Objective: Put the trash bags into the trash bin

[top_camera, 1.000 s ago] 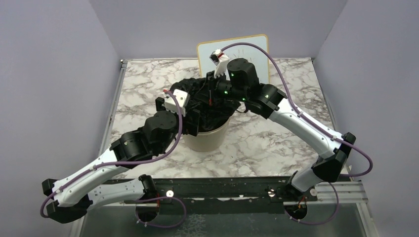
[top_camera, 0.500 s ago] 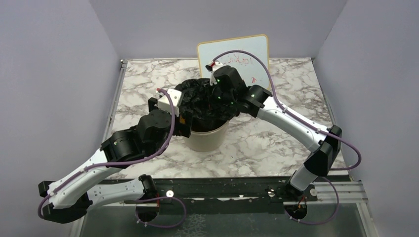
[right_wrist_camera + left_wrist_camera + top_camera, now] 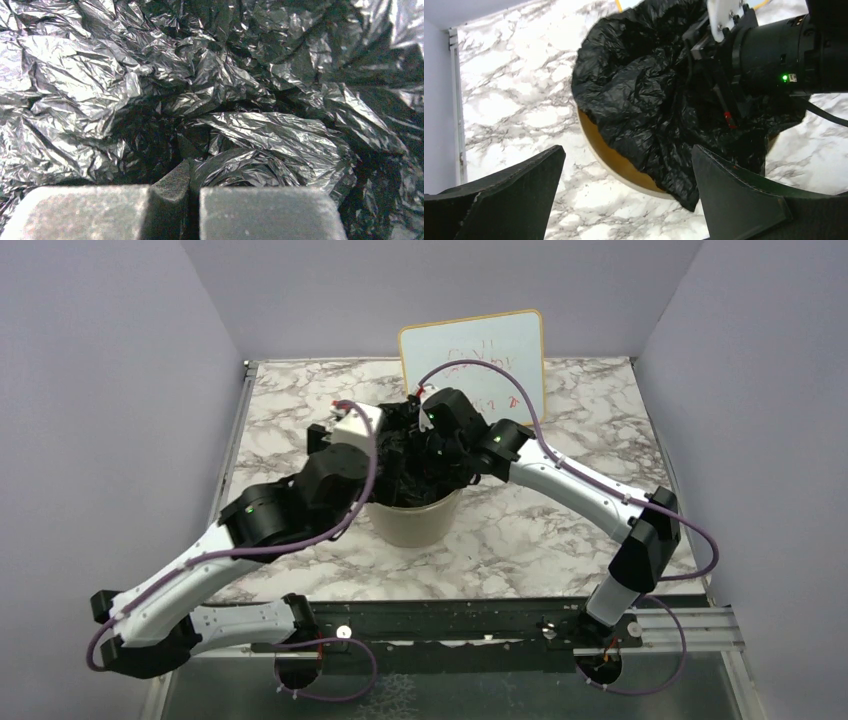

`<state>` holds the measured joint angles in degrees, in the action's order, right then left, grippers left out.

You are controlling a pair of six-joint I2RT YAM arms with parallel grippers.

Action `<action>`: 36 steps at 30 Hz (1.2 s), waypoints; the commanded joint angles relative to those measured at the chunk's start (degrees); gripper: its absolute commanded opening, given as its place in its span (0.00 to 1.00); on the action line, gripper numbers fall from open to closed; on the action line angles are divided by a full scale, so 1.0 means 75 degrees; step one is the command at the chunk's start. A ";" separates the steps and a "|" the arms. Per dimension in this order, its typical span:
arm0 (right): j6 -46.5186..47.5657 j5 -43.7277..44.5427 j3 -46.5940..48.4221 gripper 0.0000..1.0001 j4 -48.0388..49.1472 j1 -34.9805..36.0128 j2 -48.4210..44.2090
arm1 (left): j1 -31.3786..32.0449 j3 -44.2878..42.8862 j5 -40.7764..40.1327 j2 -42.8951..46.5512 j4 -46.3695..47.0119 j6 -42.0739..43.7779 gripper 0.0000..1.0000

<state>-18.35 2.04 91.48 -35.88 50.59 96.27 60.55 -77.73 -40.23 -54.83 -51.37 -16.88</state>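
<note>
**Crinkled black plastic heaped in the cream bin**

The trash bags (image 3: 639,95), thin glossy black plastic full of sharp creases, fill the mouth of the trash bin (image 3: 415,525) and spill over part of its rim. The bin is a smooth cream cylinder at the middle of the table (image 3: 570,530), just near of the whiteboard (image 3: 480,350).

My left claw (image 3: 628,152) is spread wide above the bin's rim, touching nothing. My right claw (image 3: 192,200) has its pads pressed together down among the folds. I cannot tell whether any plastic is caught between them.

From above, wrist and plastic hide my right claw's tips.

The table is white marble with grey veins, and lavender walls (image 3: 110,390) close it in.
</note>
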 commanded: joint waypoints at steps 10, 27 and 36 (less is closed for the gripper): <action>0.0126 -0.1182 -0.0591 0.00 0.0818 0.0101 -0.0477 | -0.3932 -0.0324 0.2448 -0.1120 0.0797 0.0609 0.99; 0.0116 0.1292 -0.0504 0.01 0.0511 0.0311 0.0237 | -0.7043 0.1078 0.6081 -0.1006 0.1990 0.0352 0.95; 0.0478 0.0941 -0.0351 0.01 0.0881 0.0227 0.0791 | -0.7043 0.1806 0.6451 -0.0755 0.2328 0.0135 0.94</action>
<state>-16.25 10.41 88.62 -30.44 52.07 100.12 7.97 -66.02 4.43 -62.11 -36.88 -14.46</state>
